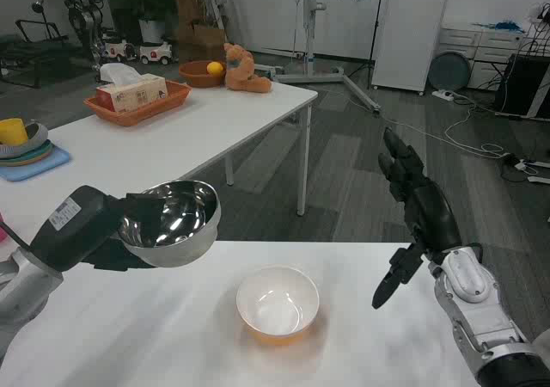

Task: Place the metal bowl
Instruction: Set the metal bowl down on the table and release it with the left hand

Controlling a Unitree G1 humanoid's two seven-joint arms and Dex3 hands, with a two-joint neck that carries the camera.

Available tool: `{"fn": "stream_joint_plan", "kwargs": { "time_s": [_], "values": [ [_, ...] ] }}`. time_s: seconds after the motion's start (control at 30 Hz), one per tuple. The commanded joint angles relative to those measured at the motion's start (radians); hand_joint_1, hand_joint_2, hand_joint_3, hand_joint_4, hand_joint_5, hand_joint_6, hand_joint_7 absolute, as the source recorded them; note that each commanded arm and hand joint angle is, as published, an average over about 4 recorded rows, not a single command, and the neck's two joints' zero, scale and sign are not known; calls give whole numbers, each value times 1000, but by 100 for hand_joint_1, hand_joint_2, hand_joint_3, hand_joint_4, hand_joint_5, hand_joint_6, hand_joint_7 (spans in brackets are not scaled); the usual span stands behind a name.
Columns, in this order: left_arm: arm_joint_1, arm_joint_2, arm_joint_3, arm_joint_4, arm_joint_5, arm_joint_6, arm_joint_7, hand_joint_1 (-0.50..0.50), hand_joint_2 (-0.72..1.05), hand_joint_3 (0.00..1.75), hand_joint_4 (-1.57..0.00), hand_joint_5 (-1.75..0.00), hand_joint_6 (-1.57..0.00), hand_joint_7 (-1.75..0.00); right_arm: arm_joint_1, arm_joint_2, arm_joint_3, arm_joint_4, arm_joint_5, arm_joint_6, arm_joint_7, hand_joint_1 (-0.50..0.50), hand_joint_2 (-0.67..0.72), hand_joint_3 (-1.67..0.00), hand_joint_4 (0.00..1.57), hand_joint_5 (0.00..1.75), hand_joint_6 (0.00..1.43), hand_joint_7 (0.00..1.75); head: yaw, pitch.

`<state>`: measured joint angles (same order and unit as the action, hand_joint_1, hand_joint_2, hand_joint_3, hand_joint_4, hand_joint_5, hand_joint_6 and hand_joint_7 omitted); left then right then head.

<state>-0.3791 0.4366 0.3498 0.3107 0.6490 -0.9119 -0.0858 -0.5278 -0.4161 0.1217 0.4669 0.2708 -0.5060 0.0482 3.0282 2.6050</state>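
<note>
My left hand (94, 232) holds a shiny metal bowl (169, 222) by its rim, lifted above the near white table (129, 335) on the left. The bowl is upright, mouth up, tilted slightly. To its lower right a white bowl (278, 304) with an orange outside sits on the table, apart from the metal bowl. My right hand (417, 211) hangs in the air at the right, above the table's far edge, fingers stretched apart and holding nothing.
A second white table (172, 129) stands behind, carrying an orange tray with a tissue box (136, 95), a brown bowl with a yellow fruit (204, 73), a plush toy (243, 70) and stacked plates with a yellow cup (21, 142). Grey floor and cables lie to the right.
</note>
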Motion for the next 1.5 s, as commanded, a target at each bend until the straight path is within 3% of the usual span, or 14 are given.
{"fn": "stream_joint_plan", "kwargs": {
  "time_s": [0.03, 0.1, 0.23, 1.03, 1.5],
  "values": [
    [74, -30, -48, -108, -42, -35, 81, -50, 105, 17, -157, 0, -147, -168, 115, -30, 3, -195, 18, 6, 25, -42, 34, 0, 0, 0, 0, 0, -216, -15],
    [75, -30, -48, -108, -42, -35, 81, -50, 105, 17, -157, 0, -147, -168, 115, -30, 3, -195, 18, 6, 25, -42, 34, 0, 0, 0, 0, 0, -129, -12],
    [75, -30, -48, -108, -42, -34, 81, -50, 105, 17, -157, 0, -149, -162, 115, -30, 3, -195, 18, 6, 25, -42, 34, 0, 0, 0, 0, 0, -128, -13],
    [77, -29, -59, -106, -19, -35, 76, -50, 105, 17, -157, 0, -147, -168, 115, -30, 1, -196, 18, 6, 25, -42, 28, 0, 0, 0, 0, 0, -113, -23],
    [101, -53, -102, 107, 87, -41, -10, -50, 105, 17, -155, 0, -147, -168, 117, -32, 6, -178, 30, -12, 25, -42, 34, 0, 0, 0, 0, 0, 7, -117]
  ]
}}
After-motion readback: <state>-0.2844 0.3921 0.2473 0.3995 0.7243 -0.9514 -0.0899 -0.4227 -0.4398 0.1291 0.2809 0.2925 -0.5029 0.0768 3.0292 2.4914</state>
